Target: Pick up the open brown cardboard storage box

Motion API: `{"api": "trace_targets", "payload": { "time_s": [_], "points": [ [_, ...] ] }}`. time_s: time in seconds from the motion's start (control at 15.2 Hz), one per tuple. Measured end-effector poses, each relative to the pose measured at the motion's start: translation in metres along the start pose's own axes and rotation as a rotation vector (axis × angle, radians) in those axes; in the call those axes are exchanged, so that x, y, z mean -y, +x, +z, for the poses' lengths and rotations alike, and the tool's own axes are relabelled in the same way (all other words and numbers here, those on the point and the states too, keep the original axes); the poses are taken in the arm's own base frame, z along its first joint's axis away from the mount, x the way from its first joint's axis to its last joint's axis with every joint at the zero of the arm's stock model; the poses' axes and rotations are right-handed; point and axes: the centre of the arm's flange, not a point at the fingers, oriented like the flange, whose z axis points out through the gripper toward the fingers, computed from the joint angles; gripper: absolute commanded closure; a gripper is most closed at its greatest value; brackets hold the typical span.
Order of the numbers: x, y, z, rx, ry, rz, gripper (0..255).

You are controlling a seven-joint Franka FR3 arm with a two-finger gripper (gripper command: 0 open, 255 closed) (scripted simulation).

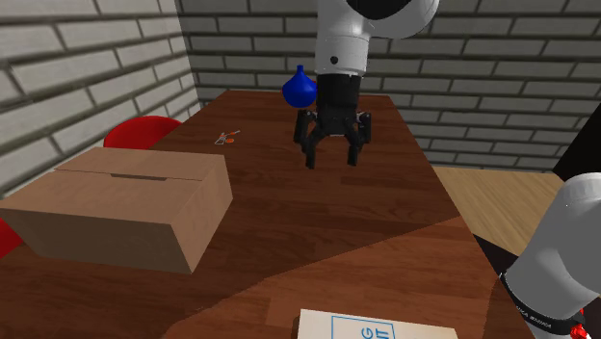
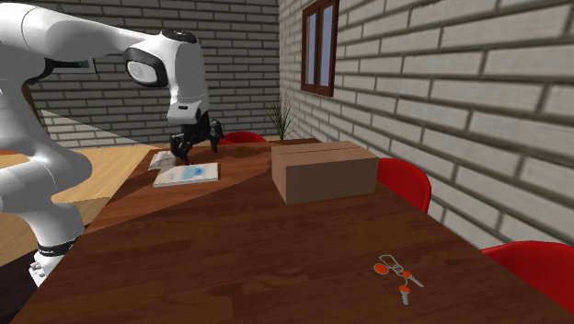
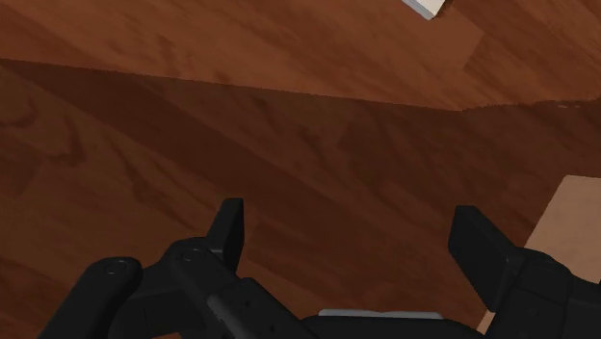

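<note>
Black and spread wide with nothing between them, the jaws hang a little above the dark wooden counter point(image 1: 318, 221). They sit in the upper middle of the shoulder view, under the white arm point(image 1: 339, 43). The brown cardboard box point(image 1: 125, 207) sits well apart from them at that view's lower left. In the second exterior view it stands mid-frame, on the side of the counter nearest the brick wall.

The step in hand looks like the approach. The jaws must cross to the box and turn so their opening lines up across something thin. The box looks far too broad to span whole, so a good grasp would likely take one wall or a flap edge. It should come down squarely and close only once the cardboard is well between the jaws. A shallow bite could let the box tilt or slip on the lift.

The top of the box is hard to make out. In both outer views it reads as flat with a seam along it, shut rather than open, so I cannot tell whether a free rim exists. In the wrist view a pale tan patch point(image 3: 573, 226) beside one jaw may be the box's corner, but too little shows. A blue vase point(image 1: 299, 89) is partly hidden behind the arm. A white booklet point(image 1: 376, 327) is cut off at the shoulder view's bottom edge.
</note>
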Motion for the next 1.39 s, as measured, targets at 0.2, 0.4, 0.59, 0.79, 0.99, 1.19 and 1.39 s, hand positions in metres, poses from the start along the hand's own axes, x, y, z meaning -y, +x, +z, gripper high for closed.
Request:
{"api": "trace_targets", "payload": {
  "time_s": [0.2, 0.4, 0.59, 0.79, 0.99, 1.19, 1.39],
  "points": [
    [0.035, 0.011, 0.014, 0.032, 0.029, 0.038, 0],
    [0.07, 0.022, 0.026, 0.063, 0.058, 0.076, 0],
    [0.1, 0.033, 0.041, 0.094, 0.087, 0.114, 0],
    [0.131, 0.047, 0.05, 0.125, 0.116, 0.153, 0],
    [0.166, 0.054, 0.062, 0.156, 0.145, 0.19, 0],
    [0.197, 0.073, 0.067, 0.187, 0.174, 0.228, 0],
    [0.229, 0.085, 0.079, 0.217, 0.205, 0.265, 0]
  ]
}}
